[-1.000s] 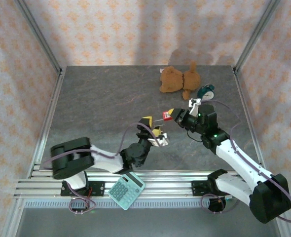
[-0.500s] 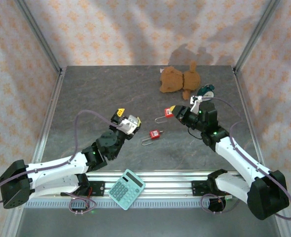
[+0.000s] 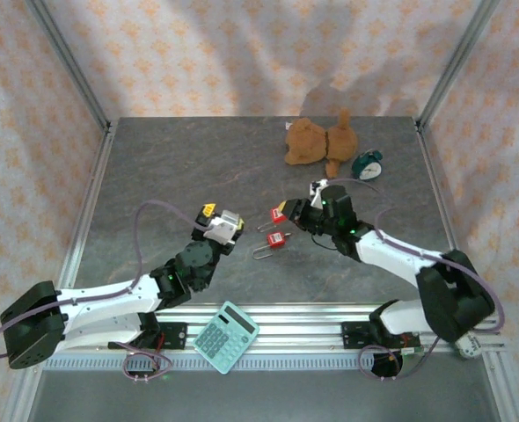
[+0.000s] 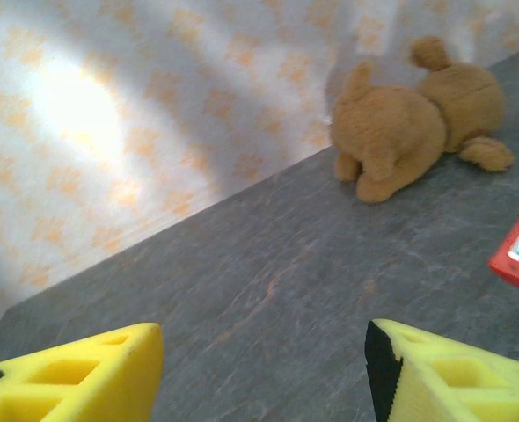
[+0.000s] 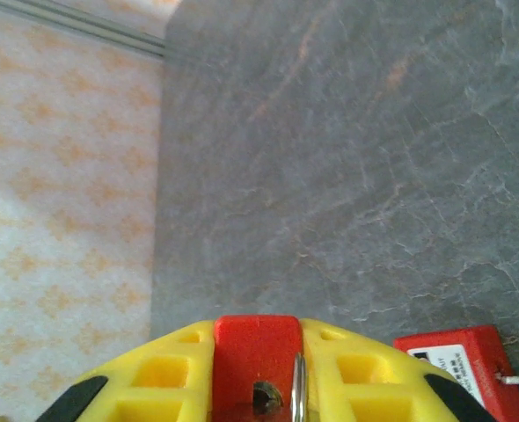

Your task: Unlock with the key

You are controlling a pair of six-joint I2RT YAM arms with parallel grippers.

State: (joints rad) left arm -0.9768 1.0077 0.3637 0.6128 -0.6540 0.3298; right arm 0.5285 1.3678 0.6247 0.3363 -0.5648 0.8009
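My right gripper [image 3: 288,212] [image 5: 258,352] is shut on a red padlock [image 5: 258,347], whose keyhole [image 5: 264,397] faces the wrist camera. A thin metal strip stands just right of that keyhole. The key itself is hidden. A second red padlock [image 3: 276,238] [image 5: 457,365] lies flat on the grey table just below the held one, its wire shackle [image 3: 261,253] pointing toward the left arm. My left gripper [image 3: 214,217] [image 4: 264,369] is open and holds nothing, a short way left of both padlocks. In the left wrist view a red padlock [image 4: 516,260] shows at the right edge.
A brown teddy bear [image 3: 321,141] [image 4: 409,132] lies at the back of the table, with a small teal alarm clock [image 3: 366,165] to its right. A teal calculator [image 3: 226,337] rests on the front rail between the arm bases. Patterned walls close in three sides.
The left arm let go of a red padlock, left it on the table and swung back left, jaws narrowing a little. The right gripper carried its padlock left, toward the table's middle.
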